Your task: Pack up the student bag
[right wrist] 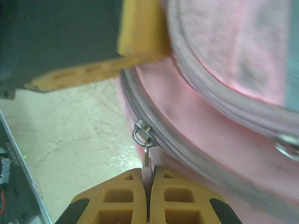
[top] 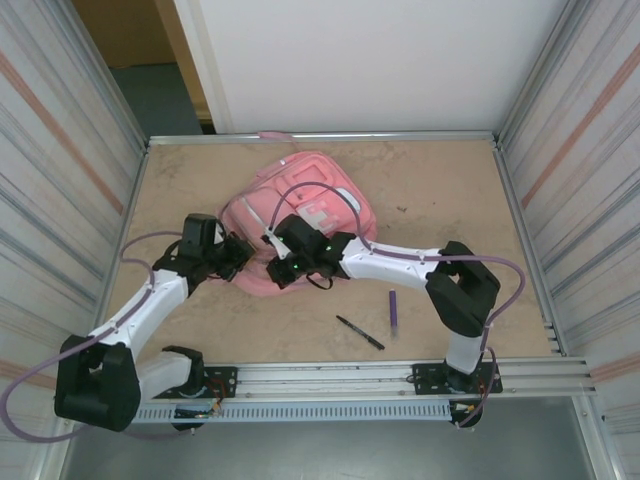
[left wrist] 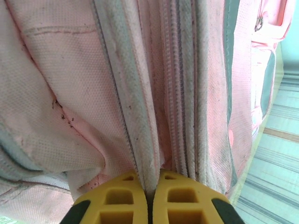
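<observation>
Clearly, the student bag (top: 310, 205) lies flat on the table (top: 450, 190), and both pairs of fingers meet it at its near edge. The left gripper (left wrist: 150, 186) is closed: its two yellow tips press together on a ridge of the zipper tape (left wrist: 180, 84), which runs straight away from the tips. I judge that this grip anchors the bag, so that it does not slide when the zipper is pulled. The right gripper (right wrist: 149, 179) is closed too. Between its tips it pinches the thin metal zipper pull (right wrist: 146, 161), and the slider (right wrist: 141, 130) sits just beyond the tips on the curved track. Whether the teeth behind the slider are already parted, I cannot tell. From the slider the track bends away to the right of the right fingers, along the rim of the bag, so a pull probably has to follow this curve. To the left of these fingers there is bare table, but the two grippers are near each other, which leaves little room on that side. Behind the right fingers, toward the arm's base, a black pen (top: 360, 333) and a purple pen (top: 393, 312) lie on open table, well apart from the bag. They are likely the things to pack.
</observation>
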Controlling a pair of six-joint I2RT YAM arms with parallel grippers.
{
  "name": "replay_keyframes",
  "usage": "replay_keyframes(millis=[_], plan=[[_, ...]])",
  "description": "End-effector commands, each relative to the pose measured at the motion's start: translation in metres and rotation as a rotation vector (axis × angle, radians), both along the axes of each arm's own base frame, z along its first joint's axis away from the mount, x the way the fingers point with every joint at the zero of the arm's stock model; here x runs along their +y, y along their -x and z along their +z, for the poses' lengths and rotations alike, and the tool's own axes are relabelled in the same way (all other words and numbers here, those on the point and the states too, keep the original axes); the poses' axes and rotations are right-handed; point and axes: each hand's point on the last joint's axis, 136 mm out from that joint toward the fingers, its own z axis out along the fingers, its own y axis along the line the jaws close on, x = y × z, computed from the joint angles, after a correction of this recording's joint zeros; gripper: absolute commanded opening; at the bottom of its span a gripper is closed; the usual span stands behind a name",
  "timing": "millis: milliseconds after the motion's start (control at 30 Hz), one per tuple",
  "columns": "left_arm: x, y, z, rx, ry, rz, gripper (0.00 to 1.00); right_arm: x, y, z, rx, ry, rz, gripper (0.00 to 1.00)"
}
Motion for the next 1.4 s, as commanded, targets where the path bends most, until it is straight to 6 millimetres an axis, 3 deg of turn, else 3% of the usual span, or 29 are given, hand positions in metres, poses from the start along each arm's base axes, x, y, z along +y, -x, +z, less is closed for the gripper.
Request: replay_keyframes(millis=[0,200,300,400,433,500,600,867,1033,1200,1367], plan=[[0.014,-0.004,0.022,-0.083,-0.049,0.005,0.00,-0.073,-0.023,-0.012,-0.037,0.157,-0.131,0.00],[0.008,0.000,0.027,-0.092,-0.022,-0.037,0.00,-0.160,-0.061,-0.041,0.045,0.210,-0.387,0.00],[0.005,0.004,0.023,-0.068,-0.001,-0.040,0.00,-0.179,-0.072,-0.045,0.093,0.197,-0.470,0.02],[0.000,0.007,0.018,-0.057,0.021,-0.061,0.01,-0.171,-0.070,-0.031,0.051,0.134,-0.442,0.15],[-0.001,0.009,0.016,-0.048,0.021,-0.070,0.08,-0.168,-0.070,-0.025,0.034,0.116,-0.438,0.21],[0.000,0.016,0.009,-0.016,0.012,-0.081,0.34,-0.169,-0.068,-0.010,0.007,0.098,-0.429,0.29],[0.006,0.021,0.006,-0.011,-0.001,-0.076,0.47,-0.171,-0.060,0.010,-0.082,0.110,-0.380,0.33],[0.026,0.012,0.040,-0.109,-0.067,-0.096,0.49,-0.187,-0.051,0.063,-0.345,0.144,-0.381,0.36],[0.031,-0.007,0.048,-0.102,-0.124,-0.111,0.50,-0.196,-0.050,0.086,-0.445,0.112,-0.439,0.38],[0.030,-0.037,0.036,-0.054,-0.140,-0.115,0.50,-0.203,-0.048,0.088,-0.467,0.154,-0.464,0.38],[0.023,-0.052,0.007,0.038,-0.112,-0.150,0.50,-0.207,-0.038,0.077,-0.451,0.180,-0.463,0.39]])
